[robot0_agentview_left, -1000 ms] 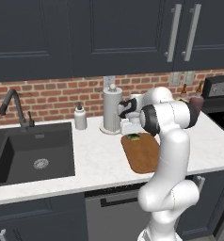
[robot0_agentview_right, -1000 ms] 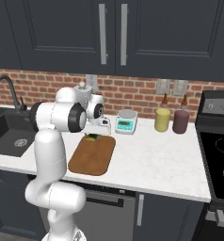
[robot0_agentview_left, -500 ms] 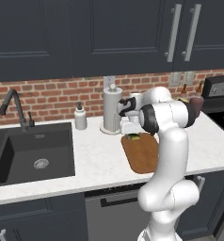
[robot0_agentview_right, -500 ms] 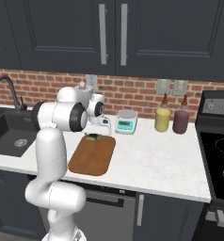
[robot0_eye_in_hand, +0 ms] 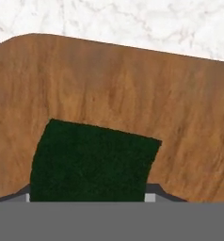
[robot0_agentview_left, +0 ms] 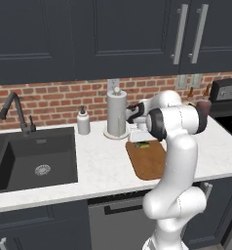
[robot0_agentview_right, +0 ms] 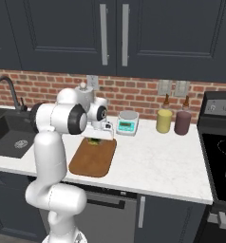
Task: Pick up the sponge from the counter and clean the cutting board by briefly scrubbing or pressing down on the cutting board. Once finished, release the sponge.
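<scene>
One sponge [robot0_eye_in_hand: 92, 160] lies on one board [robot0_agentview_right: 92, 159]. On the one counter [robot0_agentview_right: 153, 163] stand one paper towel roll [robot0_agentview_left: 116, 114], one soap bottle [robot0_agentview_left: 83, 121], one scale [robot0_agentview_right: 127, 123], one yellow jar [robot0_agentview_right: 164, 121] and one maroon jar [robot0_agentview_right: 183, 123]. There is one sink [robot0_agentview_left: 32, 156] with one faucet [robot0_agentview_left: 13, 111], and one stove [robot0_agentview_right: 221, 163].

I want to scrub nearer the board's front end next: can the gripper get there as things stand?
Probably yes: the gripper holds the sponge at the cutting board's back end, and the wood nearer the front lies bare.
</scene>
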Available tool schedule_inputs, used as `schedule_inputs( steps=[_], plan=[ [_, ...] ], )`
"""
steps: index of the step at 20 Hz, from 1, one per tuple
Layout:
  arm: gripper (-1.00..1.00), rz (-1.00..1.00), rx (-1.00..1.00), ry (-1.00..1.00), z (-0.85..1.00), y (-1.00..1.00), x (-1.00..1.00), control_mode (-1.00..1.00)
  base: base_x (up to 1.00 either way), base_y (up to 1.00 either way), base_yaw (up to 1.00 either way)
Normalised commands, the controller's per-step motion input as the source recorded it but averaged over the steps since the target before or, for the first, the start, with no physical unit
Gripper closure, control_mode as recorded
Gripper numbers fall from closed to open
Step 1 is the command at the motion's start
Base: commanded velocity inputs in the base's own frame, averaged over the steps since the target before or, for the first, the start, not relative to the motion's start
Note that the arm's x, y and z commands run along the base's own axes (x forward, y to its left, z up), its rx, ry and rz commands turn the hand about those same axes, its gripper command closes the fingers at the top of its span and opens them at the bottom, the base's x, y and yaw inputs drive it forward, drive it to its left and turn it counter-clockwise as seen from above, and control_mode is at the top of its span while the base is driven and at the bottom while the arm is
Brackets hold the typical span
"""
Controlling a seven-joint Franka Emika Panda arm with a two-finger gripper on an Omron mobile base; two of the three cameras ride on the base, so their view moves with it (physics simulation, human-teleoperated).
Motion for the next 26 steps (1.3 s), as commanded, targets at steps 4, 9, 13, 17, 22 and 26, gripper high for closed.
schedule_inputs(
  steps=[4,9,13,17,22,26],
  plan=[
    [1.0,-0.02,0.0,0.0,-0.44,-0.3,-0.62,-1.0,0.0,0.0,0.0],
    [1.0,-0.01,0.0,0.0,-0.39,-0.26,-0.69,-1.0,0.0,0.0,0.0],
    [1.0,0.0,0.0,0.0,-0.26,-0.21,-0.76,-1.0,0.0,0.0,0.0],
    [1.0,0.0,0.0,0.01,-0.19,-0.15,-0.75,-1.0,0.0,0.0,0.0],
    [1.0,0.0,0.0,0.04,-0.22,-0.1,-0.82,-1.0,0.0,0.0,0.0],
    [1.0,0.0,0.0,0.06,-0.19,-0.04,-0.91,-1.0,0.0,0.0,0.0]
  ],
)
